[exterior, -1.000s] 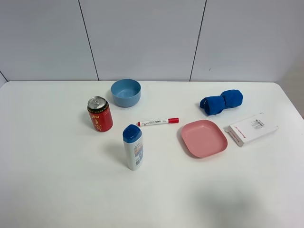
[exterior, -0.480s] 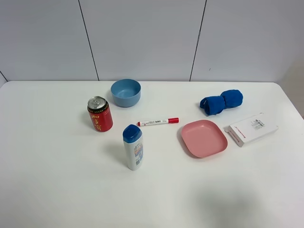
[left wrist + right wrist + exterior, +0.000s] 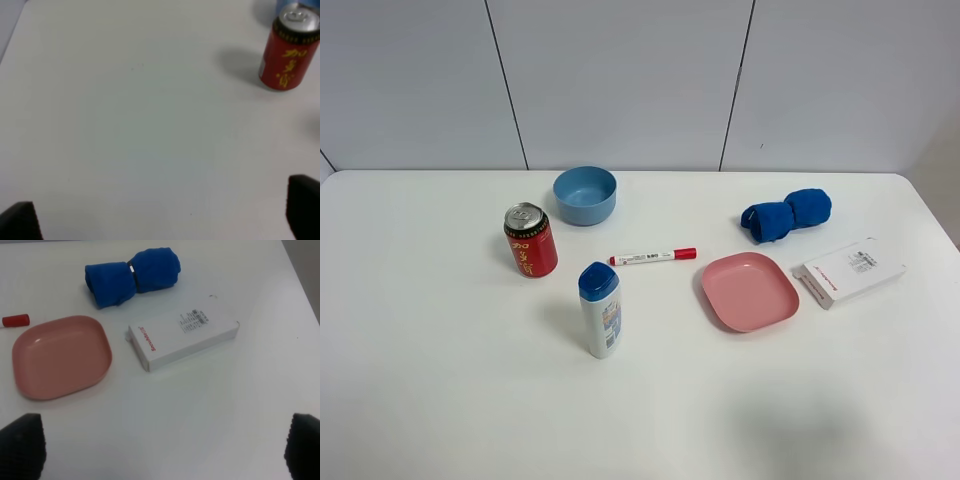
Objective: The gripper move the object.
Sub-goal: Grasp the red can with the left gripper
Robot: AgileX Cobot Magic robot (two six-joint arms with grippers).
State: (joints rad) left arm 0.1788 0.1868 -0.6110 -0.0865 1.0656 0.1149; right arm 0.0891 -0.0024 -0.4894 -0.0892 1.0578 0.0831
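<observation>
The red can (image 3: 531, 240) with a silver top and gold lettering stands upright on the white table, left of centre and in front of the blue bowl. It also shows in the left wrist view (image 3: 289, 50), far from the jaws. My left gripper (image 3: 160, 220) is open and empty over bare table; only its black fingertips (image 3: 304, 206) show. My right gripper (image 3: 162, 450) is open and empty, its fingertips (image 3: 21, 445) wide apart near the pink plate and the white box. Neither arm shows in the exterior high view.
A blue bowl (image 3: 585, 194) stands behind the can. A red-capped marker (image 3: 653, 257) and a white blue-capped bottle (image 3: 600, 310) are near the middle. A pink plate (image 3: 750, 290), a rolled blue cloth (image 3: 786, 214) and a white box (image 3: 848, 271) lie on the right.
</observation>
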